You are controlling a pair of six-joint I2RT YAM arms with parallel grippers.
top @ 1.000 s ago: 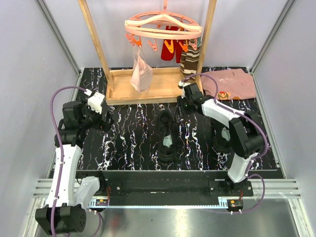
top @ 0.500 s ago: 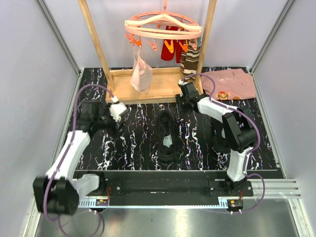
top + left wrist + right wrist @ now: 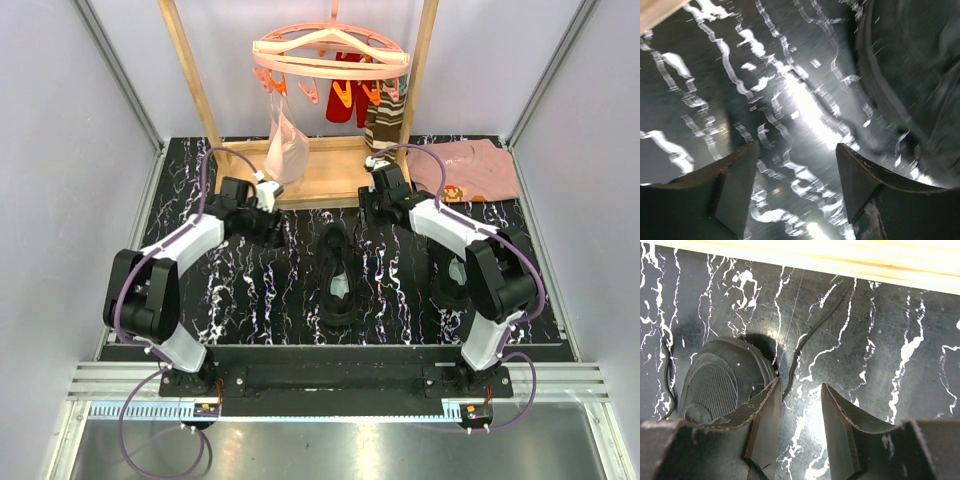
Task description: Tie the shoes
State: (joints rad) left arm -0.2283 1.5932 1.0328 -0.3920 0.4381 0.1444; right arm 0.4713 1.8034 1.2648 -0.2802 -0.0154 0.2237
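Reaching for the loose laces looks like the step in hand, and nothing is gripped yet. The middle shoe (image 3: 338, 272) lies on the worktop (image 3: 250, 300) between the two arms, toe to the far side and pale insole toward the near edge. The left claw (image 3: 796, 150) hangs released just left of the toe, with only bare marbled surface between its fingers. The right claw (image 3: 800, 387) is likewise spread and empty, just right of the toe. A thin lace (image 3: 796, 351) trails from the shoe across the worktop toward the far side and passes close by the right claw's left finger.

The next move probably calls for the right claw to drop and pinch that lace, while the left claw finds the other end (a strand lies on the far-left side of the toe in the right wrist view, though whether it is within reach I cannot tell).

The base of the wooden frame (image 3: 300, 170) runs just beyond both claws, so there is little room on the far side. Open worktop lies left of the shoe. On the right, the second shoe (image 3: 449, 285) sits partly under the right arm, well apart from the first.
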